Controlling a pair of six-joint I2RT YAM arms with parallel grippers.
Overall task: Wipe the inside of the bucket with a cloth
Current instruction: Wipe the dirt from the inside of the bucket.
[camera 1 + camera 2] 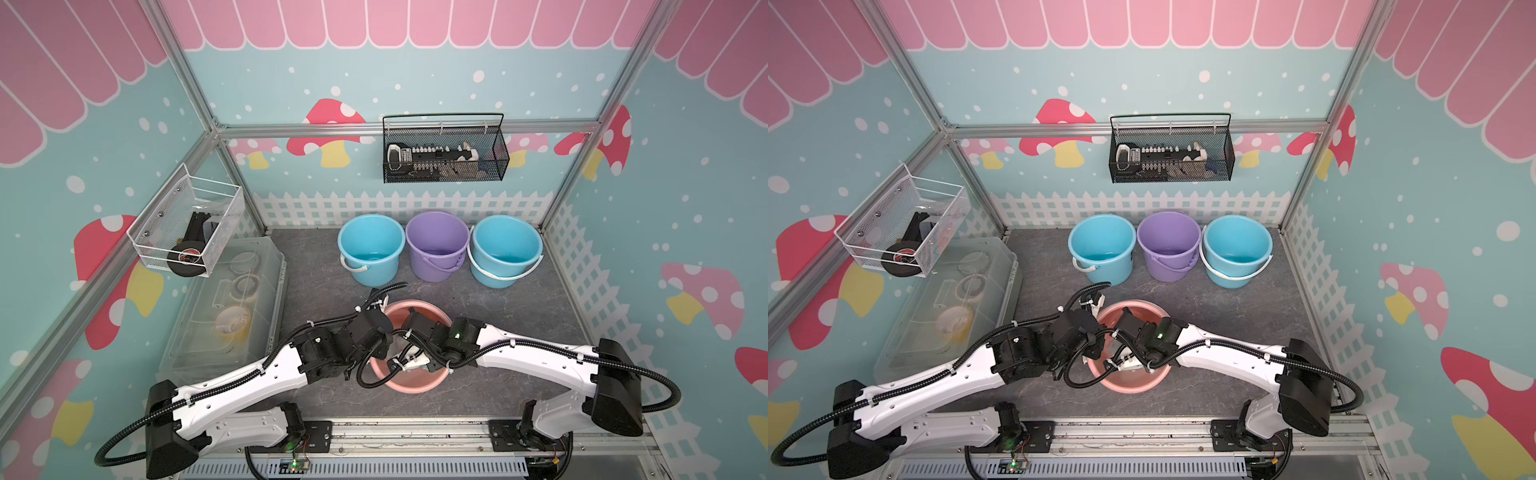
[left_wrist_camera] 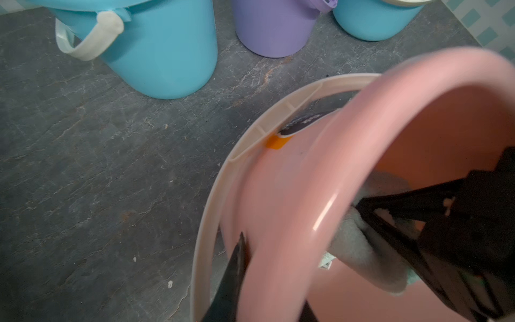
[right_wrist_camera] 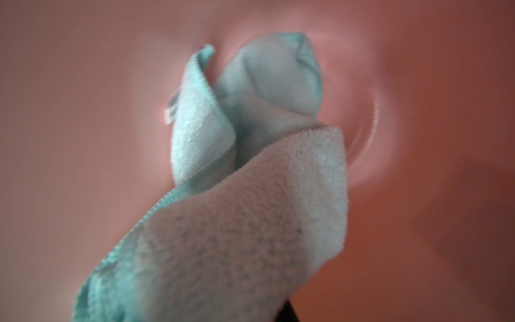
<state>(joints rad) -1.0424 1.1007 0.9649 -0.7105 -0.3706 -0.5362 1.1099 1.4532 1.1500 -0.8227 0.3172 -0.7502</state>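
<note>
Grey table (image 1: pixel 498 299); at lower centre, left fingers (image 2: pixel 237 267) pinch the bucket (image 1: pixel 415 386) rim, right fingers (image 2: pixel 404 203) clamp the cloth (image 3: pixel 250 223) inside. Press it flat and sweep all round.

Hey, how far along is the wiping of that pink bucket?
Done: the cloth is picked up and down inside the pink bucket, pinched in the shut right gripper. In hand: the left gripper is clamped on the bucket's rim while the cloth hangs toward the bottom. Left: the frames cannot show how much wall is wiped, so probably more passes.
</note>
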